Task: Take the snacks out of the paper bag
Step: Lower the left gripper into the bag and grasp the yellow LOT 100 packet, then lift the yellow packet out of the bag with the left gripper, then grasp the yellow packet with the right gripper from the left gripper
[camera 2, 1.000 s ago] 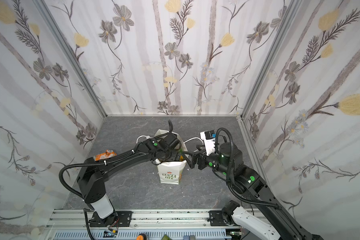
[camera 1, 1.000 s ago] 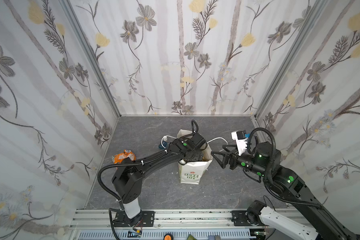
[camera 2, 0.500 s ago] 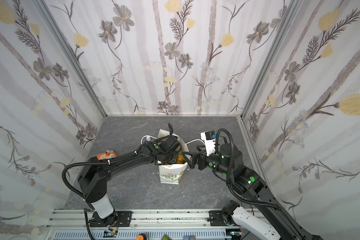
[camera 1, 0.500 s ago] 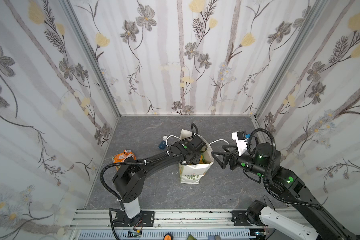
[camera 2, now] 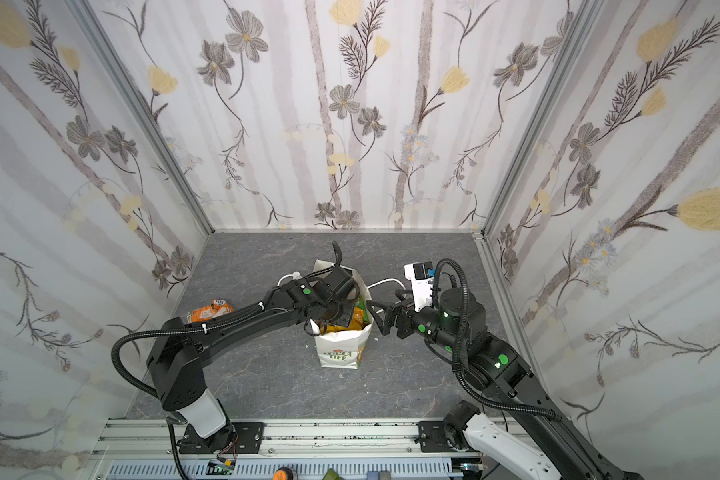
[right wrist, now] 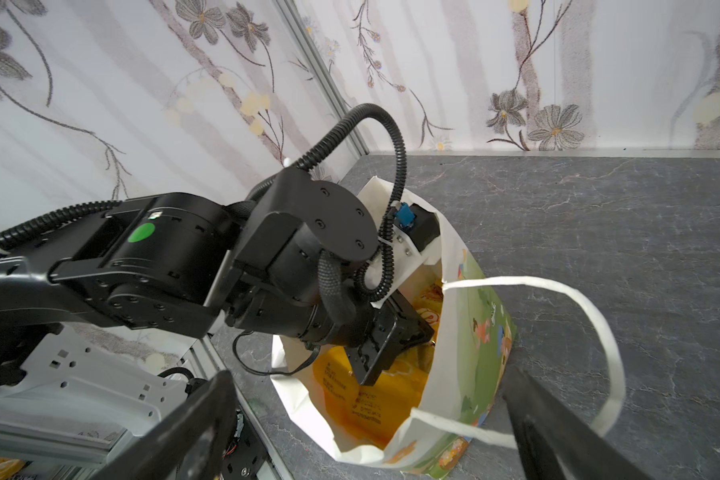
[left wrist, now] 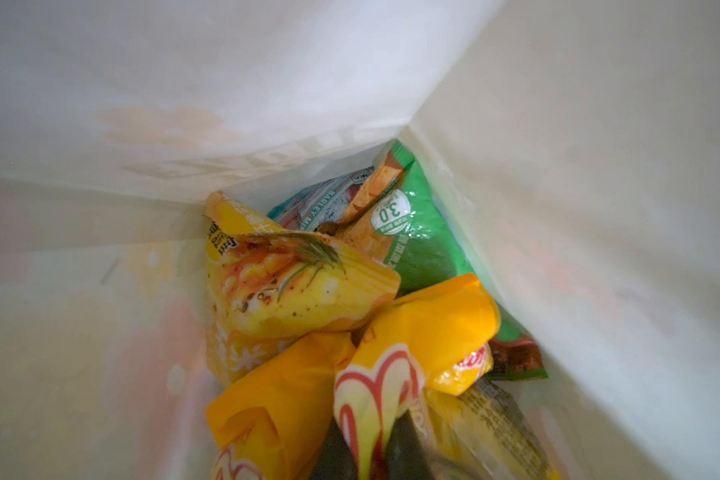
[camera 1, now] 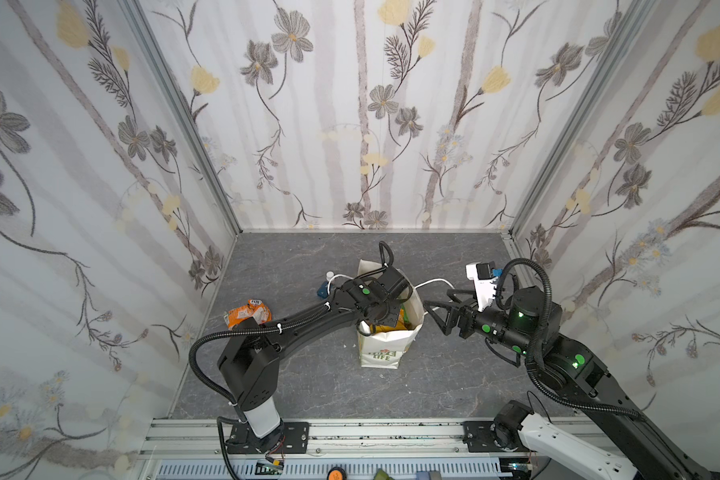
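Note:
The white paper bag (camera 1: 381,353) (camera 2: 339,353) (right wrist: 470,353) stands upright mid-floor with its mouth open. My left gripper (camera 1: 385,318) (camera 2: 335,316) (left wrist: 366,449) reaches down into it and is shut on a fold of the large orange-yellow snack packet (left wrist: 433,316) (right wrist: 362,399). Under that packet, in the left wrist view, lie a yellow packet (left wrist: 292,286), a green one (left wrist: 420,241) and a teal one (left wrist: 321,203). My right gripper (camera 1: 435,311) (camera 2: 377,313) (right wrist: 371,436) is open just right of the bag, holding nothing.
An orange-and-white packet (camera 1: 248,313) (camera 2: 211,309) lies on the floor to the left. A small blue bottle (camera 1: 323,286) sits behind the left arm. The bag's white cord handle (camera 1: 433,284) (right wrist: 591,332) loops out toward the right gripper. Papered walls close three sides.
The left gripper has closed from open inside the bag and now pinches the orange-yellow packet. The bag stayed in place. The right arm has held still.

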### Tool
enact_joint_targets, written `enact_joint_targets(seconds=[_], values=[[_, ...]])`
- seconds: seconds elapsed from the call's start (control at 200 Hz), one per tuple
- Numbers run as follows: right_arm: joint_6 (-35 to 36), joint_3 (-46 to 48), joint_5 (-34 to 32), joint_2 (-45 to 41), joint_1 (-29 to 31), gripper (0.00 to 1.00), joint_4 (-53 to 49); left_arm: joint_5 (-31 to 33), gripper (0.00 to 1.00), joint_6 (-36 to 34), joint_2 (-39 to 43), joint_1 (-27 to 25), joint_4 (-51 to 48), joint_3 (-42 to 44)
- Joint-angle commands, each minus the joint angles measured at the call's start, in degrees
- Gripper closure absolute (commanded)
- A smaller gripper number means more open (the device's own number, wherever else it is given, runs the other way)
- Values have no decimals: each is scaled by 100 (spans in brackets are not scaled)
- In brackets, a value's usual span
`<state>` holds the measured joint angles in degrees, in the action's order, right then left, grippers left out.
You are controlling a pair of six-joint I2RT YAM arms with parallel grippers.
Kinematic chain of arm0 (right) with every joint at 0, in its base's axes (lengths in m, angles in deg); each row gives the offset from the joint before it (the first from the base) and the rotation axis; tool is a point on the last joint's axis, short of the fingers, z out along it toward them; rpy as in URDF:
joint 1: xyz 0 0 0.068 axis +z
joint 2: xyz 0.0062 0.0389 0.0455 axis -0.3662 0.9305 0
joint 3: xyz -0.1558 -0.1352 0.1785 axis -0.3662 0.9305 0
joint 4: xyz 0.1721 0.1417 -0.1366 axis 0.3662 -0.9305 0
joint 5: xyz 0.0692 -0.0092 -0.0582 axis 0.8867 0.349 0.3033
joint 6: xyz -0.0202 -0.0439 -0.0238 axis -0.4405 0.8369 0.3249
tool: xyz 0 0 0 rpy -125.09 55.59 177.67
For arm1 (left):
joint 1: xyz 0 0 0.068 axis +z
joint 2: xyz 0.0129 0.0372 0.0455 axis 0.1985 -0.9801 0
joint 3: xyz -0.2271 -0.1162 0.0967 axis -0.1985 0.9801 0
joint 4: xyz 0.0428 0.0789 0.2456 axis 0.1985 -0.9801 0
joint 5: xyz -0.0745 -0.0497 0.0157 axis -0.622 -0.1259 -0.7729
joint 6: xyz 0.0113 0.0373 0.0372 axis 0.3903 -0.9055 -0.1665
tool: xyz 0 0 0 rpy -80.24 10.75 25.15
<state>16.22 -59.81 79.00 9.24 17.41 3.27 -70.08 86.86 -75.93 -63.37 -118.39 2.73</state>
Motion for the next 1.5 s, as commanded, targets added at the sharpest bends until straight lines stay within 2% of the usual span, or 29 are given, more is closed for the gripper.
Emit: enact_joint_targets(seconds=[0.0, 0.57, 0.864, 1.279, 1.494], values=[[-100, 42, -146, -27, -64, 1, 251, 29, 100, -37, 159, 0, -190, -110], [-338, 211, -33, -193, -494, 0, 493, 23, 100, -271, 1003, 7, -436, -955], [-434, 211, -30, -275, -562, 0, 584, 313, 100, -444, 1293, 7, -473, -1225], [-933, 54, 436, -189, -580, 1, 1400, 112, 100, -1521, 2073, -1, 1074, -1293], [-1215, -11, 1108, 85, -574, 1, 2110, 12, 100, -1868, 2269, -16, 2094, -1134]])
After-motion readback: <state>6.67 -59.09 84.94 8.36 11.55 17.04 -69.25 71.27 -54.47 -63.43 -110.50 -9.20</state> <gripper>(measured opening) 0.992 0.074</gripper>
